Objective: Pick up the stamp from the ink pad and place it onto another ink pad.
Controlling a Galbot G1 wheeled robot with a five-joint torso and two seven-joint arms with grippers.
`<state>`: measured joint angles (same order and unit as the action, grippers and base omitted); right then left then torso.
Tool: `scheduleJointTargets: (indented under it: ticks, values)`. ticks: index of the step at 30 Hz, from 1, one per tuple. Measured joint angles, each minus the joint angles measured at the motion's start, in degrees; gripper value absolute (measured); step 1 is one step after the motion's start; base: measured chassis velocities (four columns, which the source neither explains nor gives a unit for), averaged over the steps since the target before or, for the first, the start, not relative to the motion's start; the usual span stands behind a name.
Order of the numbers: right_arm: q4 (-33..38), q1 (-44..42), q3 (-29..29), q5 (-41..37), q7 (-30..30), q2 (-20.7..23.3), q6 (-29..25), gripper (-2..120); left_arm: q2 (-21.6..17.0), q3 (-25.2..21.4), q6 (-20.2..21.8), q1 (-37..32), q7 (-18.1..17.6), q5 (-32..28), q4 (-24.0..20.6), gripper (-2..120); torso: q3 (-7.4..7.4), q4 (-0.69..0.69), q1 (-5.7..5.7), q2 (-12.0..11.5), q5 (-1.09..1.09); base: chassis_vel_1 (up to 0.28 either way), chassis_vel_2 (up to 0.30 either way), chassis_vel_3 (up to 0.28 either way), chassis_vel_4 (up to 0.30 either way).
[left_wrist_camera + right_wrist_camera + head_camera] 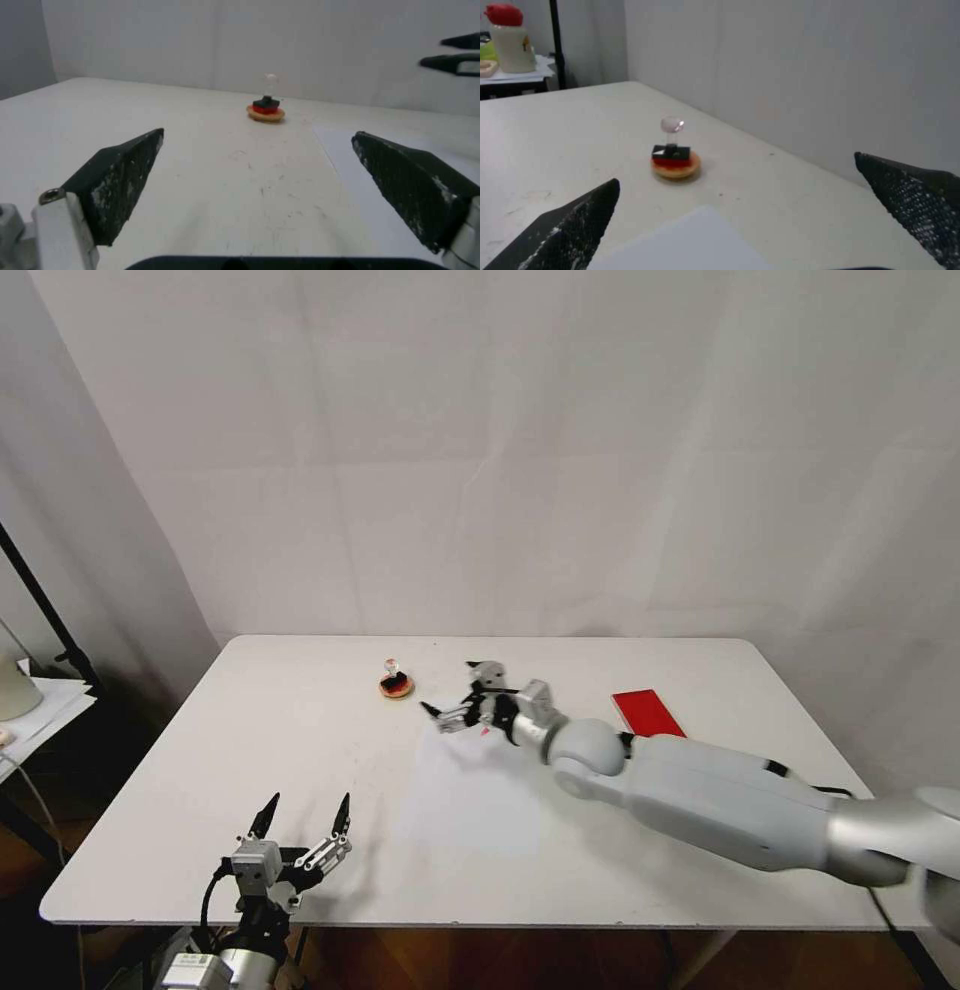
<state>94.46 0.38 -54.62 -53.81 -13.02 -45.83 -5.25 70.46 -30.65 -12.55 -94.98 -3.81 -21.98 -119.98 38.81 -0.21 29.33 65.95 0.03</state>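
Stamp (396, 673) stands upright on the small round ink pad (396, 689) toward the far side of the white tabletop (300, 750), its clear knob topping a black base that rests on the pad's red centre. The red rectangular ink pad (647, 712) lies well apart to the right, partly covered by the robot's forearm. The right gripper (462, 698) hangs just beside the round pad, fingers spread wide and holding nothing. The left gripper (305, 815) waits near the front edge, fingers (120, 176) likewise apart and empty. By the look of things the placement is made; a clean finish would mean drawing the right arm away level, without brushing the slim knob. Whether the stamp's base sits fully flat on the pad is hard to tell. A pale sheet lies on the tabletop below the right gripper.
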Motion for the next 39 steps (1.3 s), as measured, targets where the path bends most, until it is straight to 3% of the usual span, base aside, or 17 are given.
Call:
scheduleJointTargets:
  ticks: [3,4,7,9,10,12,14,15,16,18,19,21,23,27,29,30,39]
  values:
    - [5.3,-5.2,7.4,7.3,-2.9,10.3,-3.7,114,0.0,0.0,0.0,0.0,0.0,0.0,0.0,100,0.0,0.0,0.0,0.0,0.03,0.0,0.0,0.0,0.0]
    - [5.3,-5.2,7.4,7.3,-2.9,10.3,-3.7,114,0.0,0.0,0.0,0.0,0.0,0.0,0.0,100,0.0,0.0,0.0,0.0,0.03,0.0,0.0,0.0,0.0]
    - [9.1,-17.2,23.2,9.8,-4.0,18.9,-5.4,114,0.0,0.0,0.0,0.0,0.0,0.0,0.0,100,0.0,-0.01,0.0,0.0,0.0,0.0,0.0,0.0,0.0]
    - [12.3,-30.3,35.7,9.7,-10.2,24.4,-7.2,111,0.0,0.0,0.0,0.0,0.0,0.0,0.0,100,-0.01,-0.03,-0.01,0.0,0.01,0.0,0.0,0.0,0.0]
    - [12.3,-30.3,35.7,9.7,-10.2,24.4,-7.2,111,0.0,0.0,0.0,0.0,0.0,0.0,0.0,100,-0.01,-0.03,-0.01,0.0,0.01,0.0,0.0,0.0,0.0]
    - [16.0,-44.1,48.5,9.5,-15.4,26.3,-8.1,109,0.0,0.0,0.0,0.0,0.0,0.0,0.0,100,0.0,-0.06,0.0,0.0,0.04,0.0,0.0,0.0,0.0]
    - [20.2,-57.7,61.2,9.2,-19.4,24.8,-9.0,104,0.0,0.0,0.0,0.0,0.0,0.0,0.0,100,-0.01,-0.01,-0.02,0.0,-0.07,0.0,0.0,0.0,0.0]
    - [20.2,-57.7,61.2,9.2,-19.4,24.8,-9.0,104,0.0,0.0,0.0,0.0,0.0,0.0,0.0,100,-0.01,-0.01,-0.02,0.0,-0.07,0.0,0.0,0.0,0.0]
    - [22.3,-65.9,66.6,9.3,-20.6,22.7,-9.8,102,0.0,0.0,0.0,0.0,0.0,0.0,0.0,100,-0.01,0.01,-0.02,0.0,-0.11,-0.012,-0.011,0.053,0.004]
    - [24.6,-77.4,72.7,11.4,-20.2,18.4,-10.8,100,0.0,0.0,0.0,0.0,0.0,0.0,0.0,100,0.01,0.04,0.0,0.0,0.1,0.005,0.008,0.026,0.004]
    - [25.4,-82.2,75.1,13.6,-19.2,16.1,-11.5,100,0.0,0.0,0.0,0.0,0.0,0.0,0.0,100,0.0,0.04,0.0,0.0,0.03,0.0,0.0,0.0,0.0]
    - [25.9,-86.7,76.9,16.3,-18.0,13.5,-12.1,100,0.0,0.0,0.0,0.0,0.0,0.0,0.0,100,0.0,-0.01,-0.01,0.0,-0.14,0.0,0.0,0.0,0.0]
    - [25.9,-93.4,79.0,21.0,-16.1,8.7,-13.1,100,0.0,0.0,0.0,0.0,0.0,0.0,0.0,100,-0.01,-0.02,-0.01,0.0,0.06,0.0,0.0,0.0,0.0]
    - [25.2,-98.5,80.7,25.7,-14.8,3.4,-14.2,100,0.0,0.0,0.0,0.0,0.0,0.0,0.0,100,-0.01,-0.02,-0.02,0.0,-0.11,0.0,0.0,0.0,0.0]
    - [24.8,-100.5,80.9,28.4,-14.3,0.4,-14.4,100,0.0,0.0,0.0,0.0,0.0,0.0,0.0,100,0.0,0.0,-0.01,0.0,0.03,0.0,0.0,0.0,0.0]
    - [24.6,-101.0,80.9,29.5,-14.1,-0.9,-14.6,100,0.0,0.0,0.0,0.0,0.0,0.0,0.0,100,0.0,0.0,-0.01,0.0,-0.05,0.0,0.0,0.0,0.0]
    - [23.4,-100.8,80.4,31.7,-13.3,-2.6,-15.0,100,0.0,0.0,0.0,0.0,0.0,0.0,0.0,100,0.0,0.01,0.0,0.0,-0.02,0.0,0.0,0.0,0.0]
